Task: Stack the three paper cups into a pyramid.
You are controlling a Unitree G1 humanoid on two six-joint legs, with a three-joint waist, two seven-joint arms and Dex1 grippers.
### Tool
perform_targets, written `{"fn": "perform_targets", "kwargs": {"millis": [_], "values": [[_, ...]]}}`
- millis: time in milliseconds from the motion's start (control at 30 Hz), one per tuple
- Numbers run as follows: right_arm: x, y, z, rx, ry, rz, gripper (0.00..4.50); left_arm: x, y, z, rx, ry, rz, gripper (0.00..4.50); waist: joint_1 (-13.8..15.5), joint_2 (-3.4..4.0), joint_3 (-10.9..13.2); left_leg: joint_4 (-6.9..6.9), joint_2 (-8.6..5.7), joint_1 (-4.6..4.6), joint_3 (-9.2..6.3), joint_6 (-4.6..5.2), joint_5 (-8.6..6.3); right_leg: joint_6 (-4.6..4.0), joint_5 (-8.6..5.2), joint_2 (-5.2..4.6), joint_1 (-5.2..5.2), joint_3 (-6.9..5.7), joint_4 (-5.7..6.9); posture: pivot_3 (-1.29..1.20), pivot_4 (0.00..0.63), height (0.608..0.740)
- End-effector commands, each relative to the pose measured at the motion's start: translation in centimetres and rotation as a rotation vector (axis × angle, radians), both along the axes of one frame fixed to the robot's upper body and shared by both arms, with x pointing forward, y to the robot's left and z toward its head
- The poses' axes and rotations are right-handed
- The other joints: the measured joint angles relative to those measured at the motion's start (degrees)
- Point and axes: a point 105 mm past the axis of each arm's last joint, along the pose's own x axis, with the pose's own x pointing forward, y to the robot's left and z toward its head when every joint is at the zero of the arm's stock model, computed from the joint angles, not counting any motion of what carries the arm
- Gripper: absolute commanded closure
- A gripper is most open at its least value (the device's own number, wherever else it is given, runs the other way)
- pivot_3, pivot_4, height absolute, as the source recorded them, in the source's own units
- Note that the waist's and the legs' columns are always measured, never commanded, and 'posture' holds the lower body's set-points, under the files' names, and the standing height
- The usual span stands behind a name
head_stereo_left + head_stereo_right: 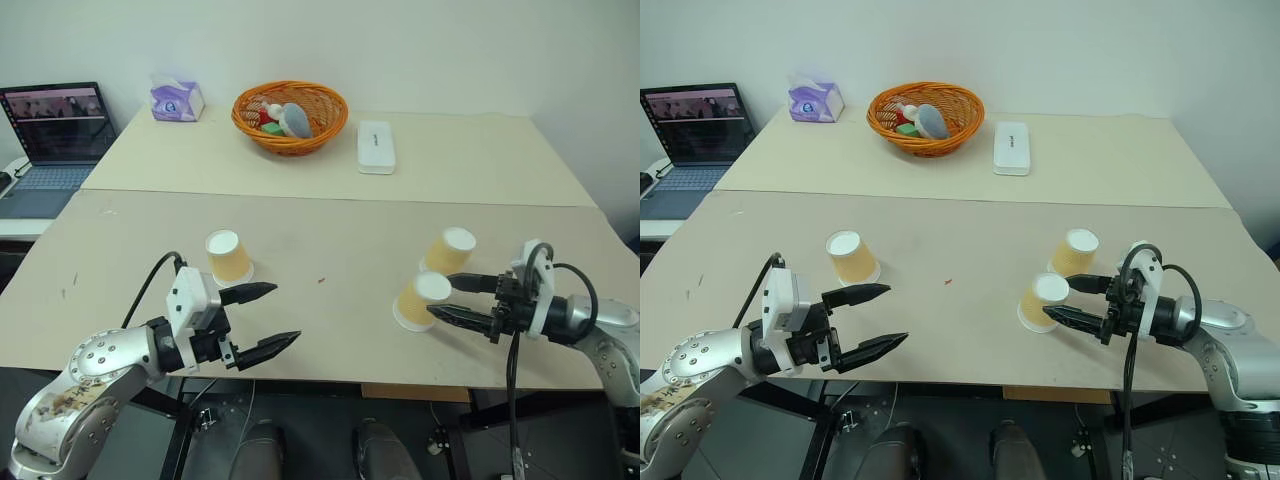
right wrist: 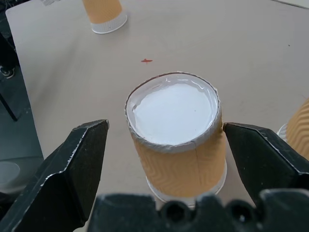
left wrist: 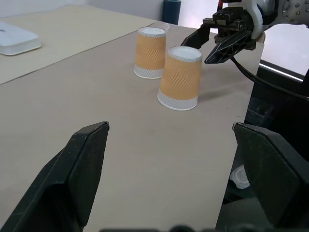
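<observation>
The worktop (image 1: pixel 330 225) is two beige tables pushed together. At the far edge stand a wicker basket (image 1: pixel 291 117), a white case (image 1: pixel 376 147) beside it, and a tissue box (image 1: pixel 177 101) at the far left corner; a laptop (image 1: pixel 55 140) sits off the left side. The left gripper (image 1: pixel 268 318) hangs over the near edge, jaws spread and empty. The right gripper (image 1: pixel 452 297), jaws wide apart, flanks one upside-down cup (image 1: pixel 420 300) near the near right edge without clear contact. A second cup (image 1: pixel 447 251) stands just behind it, the third cup (image 1: pixel 229 258) well apart toward the left, all inverted; nothing stacked
</observation>
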Motion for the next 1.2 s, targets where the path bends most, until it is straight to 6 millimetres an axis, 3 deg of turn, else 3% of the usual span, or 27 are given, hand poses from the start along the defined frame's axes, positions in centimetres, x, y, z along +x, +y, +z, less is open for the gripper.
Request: {"fn": "perform_targets", "kwargs": {"millis": [33, 333, 400, 433, 500, 533, 633, 867, 1033, 1200], "values": [[0.6, 0.3, 0.8, 0.001, -0.057, 0.012, 0.0, -0.3, -0.5, 0.9, -0.003, -0.055, -0.025, 0.13, 0.0, 0.0, 0.0, 0.0, 0.0, 0.0, 0.0, 0.0, 0.0, 0.0, 0.0, 0.0, 0.0, 0.0, 0.0, 0.0, 0.15, 0.666], [2.2, 0.5, 0.7, 0.029, -0.095, -0.008, 0.0, -0.4, -0.3, 1.0, -0.008, -0.057, 0.006, 0.13, -0.1, 0.01, 0.0, 0.0, 0.01, 0.01, -0.02, 0.0, 0.0, 0.0, 0.0, 0.0, 0.0, -0.02, 0.01, 0.0, 0.15, 0.666], [2.7, 0.6, 1.0, 0.049, -0.108, -0.018, 0.5, -0.4, -0.1, 0.8, -0.008, -0.052, 0.017, 0.0, -0.1, 0.02, 0.0, 0.0, 0.01, 0.01, -0.02, 0.0, 0.0, 0.0, 0.0, 0.01, 0.0, -0.02, 0.03, 0.0, 0.15, 0.666], [2.8, 0.6, 1.1, 0.056, -0.112, -0.015, 0.54, -0.3, 0.0, 0.8, -0.008, -0.05, 0.021, 0.0, -0.1, 0.03, 0.0, 0.0, 0.01, 0.02, -0.02, 0.0, 0.0, 0.0, 0.0, 0.01, 0.0, -0.02, 0.03, 0.0, 0.15, 0.666], [2.9, 0.8, 1.2, 0.049, -0.121, -0.013, 1.34, -0.3, 0.0, 0.7, -0.011, -0.046, 0.029, 0.0, -0.1, 0.03, 0.0, 0.0, 0.01, 0.01, -0.03, 0.0, 0.0, -0.01, 0.0, 0.01, 0.0, -0.03, 0.03, 0.0, 0.15, 0.666], [3.1, 0.9, 1.3, 0.047, -0.124, -0.012, 1.53, -0.2, 0.2, 0.7, -0.015, -0.044, 0.042, 0.0, -0.1, 0.03, 0.0, 0.0, 0.0, 0.01, -0.03, 0.0, 0.0, -0.01, 0.0, 0.0, 0.0, -0.03, 0.03, 0.0, 0.15, 0.666], [3.4, 1.3, 1.7, 0.047, -0.135, 0.003, 1.53, -0.1, 0.6, 0.5, -0.024, -0.03, 0.068, 0.0, -0.1, 0.04, 0.0, 0.0, 0.01, 0.0, -0.03, 0.0, 0.0, -0.01, 0.0, 0.0, 0.0, -0.03, 0.02, 0.0, 0.15, 0.666], [4.3, 7.9, 7.1, 0.225, -0.25, 0.169, 1.53, 0.2, 3.5, -1.2, -0.017, 0.01, 0.203, 0.0, -1.3, 0.15, 0.1, -0.01, 0.09, 0.06, -0.03, 0.0, 0.0, -0.06, -0.02, 0.06, -0.03, -0.04, 0.15, 0.0, 0.15, 0.666], [5.4, 12.1, 6.6, 0.207, -0.233, 0.271, 1.53, 0.0, 3.9, -1.7, -0.025, 0.021, 0.233, 0.0, -0.8, 0.14, 0.1, -0.02, 0.05, -0.06, -0.16, -0.01, 0.0, -0.12, -0.06, 0.0, -0.04, -0.19, 0.07, 0.0, 0.15, 0.666], [7.3, 14.3, 4.5, 0.152, -0.175, 0.305, 1.53, -0.3, 3.6, -1.7, -0.026, 0.016, 0.233, 0.0, -0.1, 0.15, 0.1, -0.02, 0.04, -0.05, -0.15, -0.01, 0.0, -0.12, -0.05, -0.02, -0.05, -0.22, 0.09, 0.0, 0.15, 0.666]]}}
